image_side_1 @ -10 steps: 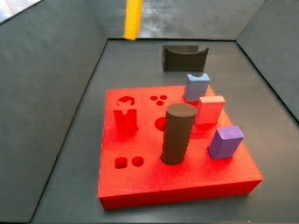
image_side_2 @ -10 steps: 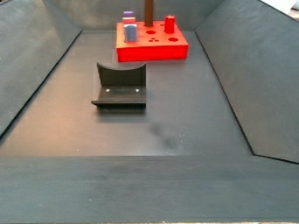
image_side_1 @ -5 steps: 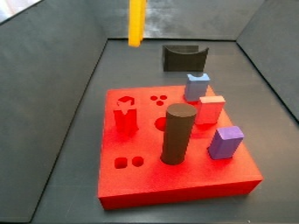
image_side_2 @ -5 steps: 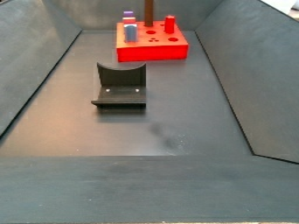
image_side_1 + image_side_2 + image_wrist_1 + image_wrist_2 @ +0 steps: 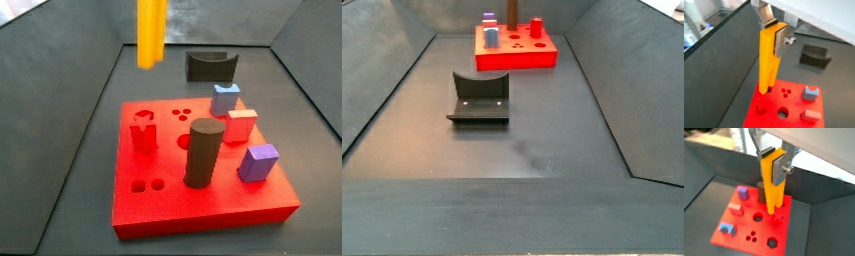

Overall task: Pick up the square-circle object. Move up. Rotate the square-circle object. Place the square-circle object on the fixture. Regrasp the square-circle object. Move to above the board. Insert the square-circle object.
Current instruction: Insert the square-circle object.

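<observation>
Yellow square-circle object point(image 5: 767, 60) hangs vertical in gripper point(image 5: 773, 24).

Dark grey floor point(image 5: 543, 150), red board point(image 5: 174, 190) and black fixture point(image 5: 478, 97) resting on it, claw point(image 5: 773, 30) high above

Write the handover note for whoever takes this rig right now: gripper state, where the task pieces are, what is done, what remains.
Gripper: shut on the long yellow-orange square-circle object, which hangs vertically from its upper end, seen in both wrist views.
Square-circle object: in the air, above the large red board or its far edge; its lower end is clear of the board in a side view.
Black notched fixture: on the floor, apart from the board, nothing on it.
Done, judging by the grasp: pick-up, and likely the regrasp.
Left: finish lining up over the matching hole and insert. Blue, purple, red blocks and a dark cylinder peg stand on the board.
</observation>
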{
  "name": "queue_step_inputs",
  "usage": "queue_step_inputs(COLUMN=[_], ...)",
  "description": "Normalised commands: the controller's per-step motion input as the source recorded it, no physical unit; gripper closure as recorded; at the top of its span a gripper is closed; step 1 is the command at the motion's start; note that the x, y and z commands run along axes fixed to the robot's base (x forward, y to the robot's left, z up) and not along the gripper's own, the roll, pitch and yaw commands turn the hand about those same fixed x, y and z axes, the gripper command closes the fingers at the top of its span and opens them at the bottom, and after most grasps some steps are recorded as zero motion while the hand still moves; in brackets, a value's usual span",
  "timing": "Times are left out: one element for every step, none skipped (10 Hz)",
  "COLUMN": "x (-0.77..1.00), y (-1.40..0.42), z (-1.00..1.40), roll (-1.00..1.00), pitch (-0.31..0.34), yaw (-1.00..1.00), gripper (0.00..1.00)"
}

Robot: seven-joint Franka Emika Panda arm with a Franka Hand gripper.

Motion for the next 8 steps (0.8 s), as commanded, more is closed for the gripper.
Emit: queue_step_inputs(x=[0.04, 0.04, 0.05, 0.04, 0.01, 0.01, 0.0, 0.0], y=[-0.28, -0.27, -0.26, -0.25, -0.18, -0.17, -0.16, -0.16], z=[0.0, 0.0, -0.05, -0.07, -0.12, -0.14, -0.15, -0.17], roll=[0.0, 0.0, 0.0, 0.0, 0.0, 0.0, 0.01, 0.01], pitch=[0.0, -0.01, -0.01, -0.001, 0.0, 0.0, 0.0, 0.0], yaw=[-0.93, -0.93, -0.93, -0.95, -0.99, -1.0, -1.0, -1.0], gripper=[1.0, 1.0, 1.0, 1.0, 1.0, 1.0, 1.0, 1.0])
